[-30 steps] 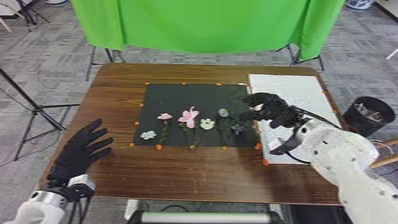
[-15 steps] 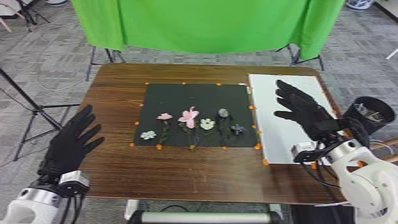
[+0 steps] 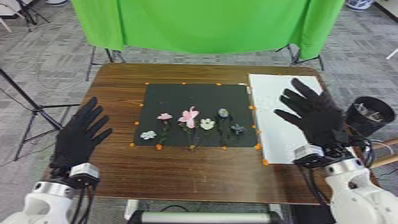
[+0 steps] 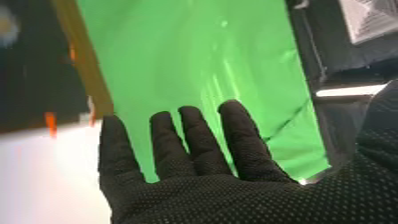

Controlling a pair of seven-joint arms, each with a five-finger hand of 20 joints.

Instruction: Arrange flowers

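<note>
Step in hand, as judged: the arranging is probably nearing its end, with the right hand [image 3: 315, 117] waiting clear of the finished row. It is hovering above the white sheet [image 3: 266, 100], fingers fanned wide, thumb held apart, pinching nothing. The left hand [image 3: 75, 137] is resting over the left side of the table [image 3: 178, 172], straight and loosely spread, also holding nothing.

Flowers are lying on the dark mat [image 3: 178, 95], left to right: small white flower [image 3: 147, 135], small pink flower [image 3: 164, 116], large pink flower [image 3: 188, 117], cream flower [image 3: 207, 123], dark upright bloom [image 3: 223, 113], low grey-blue flower [image 3: 238, 129].

Doing it well: keeping both palms high, so no glove is brushing the petals. If any stem is needing a correction, pinching low on it and easing it sideways should be safer than pressing on a head; the close neighbours at the right of the row are risking a tangle.

Views: the head view is giving the whole row and its spacing. The right wrist view is adding the glove's mesh texture and the gaps between the fingers, with green cloth [image 4: 169, 60] running behind them; a pale blur on the dark area is staying unidentified, cannot tell what
</note>
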